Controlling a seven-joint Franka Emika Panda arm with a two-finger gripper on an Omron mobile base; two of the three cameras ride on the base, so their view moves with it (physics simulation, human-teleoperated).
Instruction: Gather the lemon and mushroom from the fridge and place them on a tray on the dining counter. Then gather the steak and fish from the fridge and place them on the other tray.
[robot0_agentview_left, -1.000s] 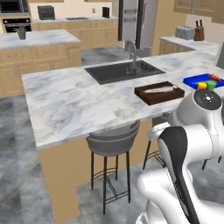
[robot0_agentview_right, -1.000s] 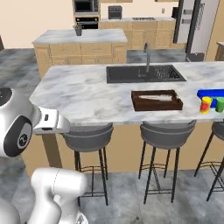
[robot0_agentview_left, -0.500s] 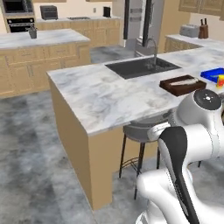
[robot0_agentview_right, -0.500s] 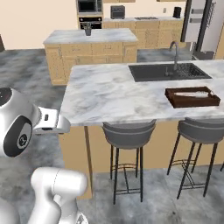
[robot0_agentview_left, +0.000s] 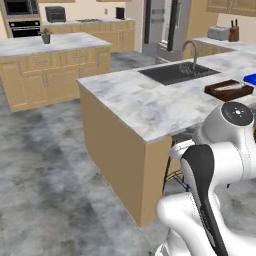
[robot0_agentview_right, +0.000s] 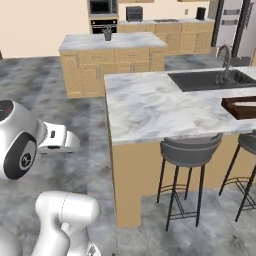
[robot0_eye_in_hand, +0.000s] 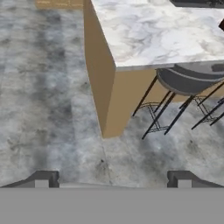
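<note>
The dining counter (robot0_agentview_left: 150, 107) (robot0_agentview_right: 150, 105) (robot0_eye_in_hand: 148, 35) stretches off to the right, its dark sink (robot0_agentview_left: 177, 73) and curved tap in the middle. On its far right lie the brown tray (robot0_agentview_left: 220, 91) (robot0_agentview_right: 239, 114) and a corner of the blue tray (robot0_agentview_left: 250, 79). The steel fridge (robot0_agentview_left: 159, 27) (robot0_agentview_right: 232, 25) stands shut at the back, so the lemon, mushroom, steak and fish are hidden. My gripper (robot0_eye_in_hand: 113, 181) is open and holds nothing. It points down at the grey floor near the counter's near corner.
Grey bar stools (robot0_agentview_right: 192, 150) (robot0_eye_in_hand: 188, 81) stand under the counter's front edge. A wooden kitchen island (robot0_agentview_left: 50, 50) (robot0_agentview_right: 112, 47) with a small pot sits behind, with open grey floor between it and the counter. Wall ovens and cabinets line the back.
The whole picture has shifted: the base has moved left along the counter, so counter, sink and trays now sit further right in both base views. The gripper stays open.
</note>
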